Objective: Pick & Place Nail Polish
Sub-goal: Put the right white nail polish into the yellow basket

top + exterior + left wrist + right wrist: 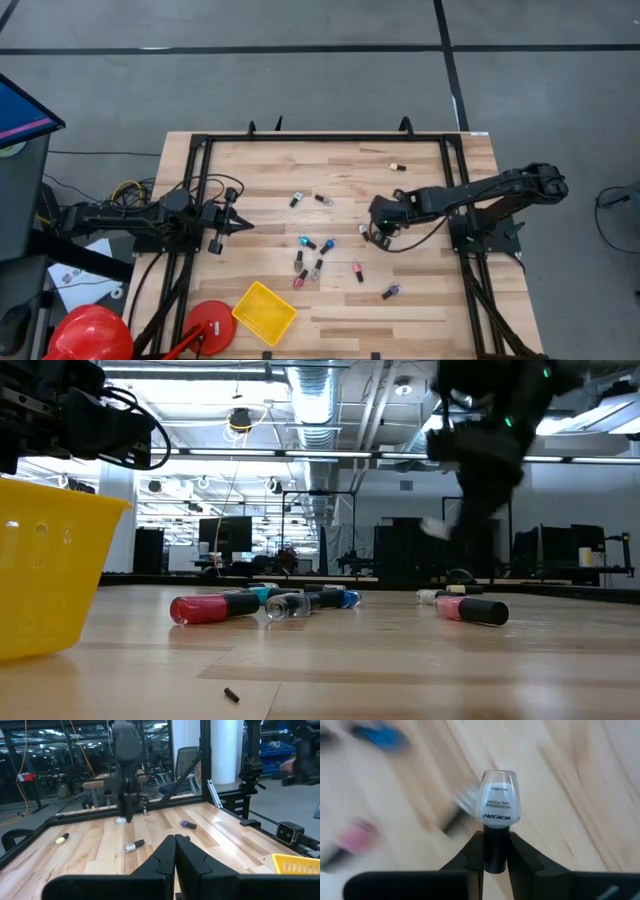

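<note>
Right tool point(491, 851): clamped on white nail polish bottle point(499, 806) by its cap, lifted for transport.
Left tool point(175, 851): closed, idle.

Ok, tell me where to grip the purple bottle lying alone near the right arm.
The purple bottle lies flat, clear of the others: come straight down and close the pincer across its middle. The right pincer must first place the pale bottle it holds.

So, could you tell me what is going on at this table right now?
The right gripper is shut on the cap of a pale nail polish bottle, holding it above the table. Other bottles lie scattered mid-table, and a yellow bin sits near the front edge. The left gripper waits, shut, at the left side.
</note>
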### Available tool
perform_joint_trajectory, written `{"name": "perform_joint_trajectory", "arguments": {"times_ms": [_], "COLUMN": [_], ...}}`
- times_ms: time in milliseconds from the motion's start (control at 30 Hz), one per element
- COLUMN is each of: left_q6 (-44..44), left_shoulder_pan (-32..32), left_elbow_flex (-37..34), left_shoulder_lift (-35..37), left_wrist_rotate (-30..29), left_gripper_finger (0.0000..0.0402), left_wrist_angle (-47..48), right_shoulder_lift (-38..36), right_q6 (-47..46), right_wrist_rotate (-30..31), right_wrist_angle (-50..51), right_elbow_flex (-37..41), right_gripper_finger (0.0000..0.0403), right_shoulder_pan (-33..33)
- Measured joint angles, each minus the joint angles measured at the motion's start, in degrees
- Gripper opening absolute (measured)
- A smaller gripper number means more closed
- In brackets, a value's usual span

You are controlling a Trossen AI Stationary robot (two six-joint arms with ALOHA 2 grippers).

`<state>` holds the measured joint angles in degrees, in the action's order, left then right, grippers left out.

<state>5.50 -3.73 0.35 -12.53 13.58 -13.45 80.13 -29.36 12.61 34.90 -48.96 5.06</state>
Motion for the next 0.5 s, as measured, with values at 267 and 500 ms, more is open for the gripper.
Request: {"name": "perform_joint_trajectory", "arguments": {"times_ms": [267, 500], "left_q6": [0.00, 0.00], "left_shoulder_pan": [0.00, 0.02], "left_elbow_flex": [0.01, 0.01], "left_shoulder_lift": [-0.13, -1.84], "left_wrist_rotate": [-0.01, 0.00], "left_gripper_finger": [0.0001, 0.0001], "left_wrist_angle": [-0.54, -1.79], "right_shoulder_lift": [8.72, 25.42], "right_q6": [8.78, 18.29], "right_wrist_rotate": [1.17, 1.39], "right_wrist_angle": [-17.24, -23.57], "right_elbow_flex": [-10.05, -26.28], "right_gripper_finger": [0.0043, 0.0043], "right_shoulder_pan": [5.83, 11.31]}}
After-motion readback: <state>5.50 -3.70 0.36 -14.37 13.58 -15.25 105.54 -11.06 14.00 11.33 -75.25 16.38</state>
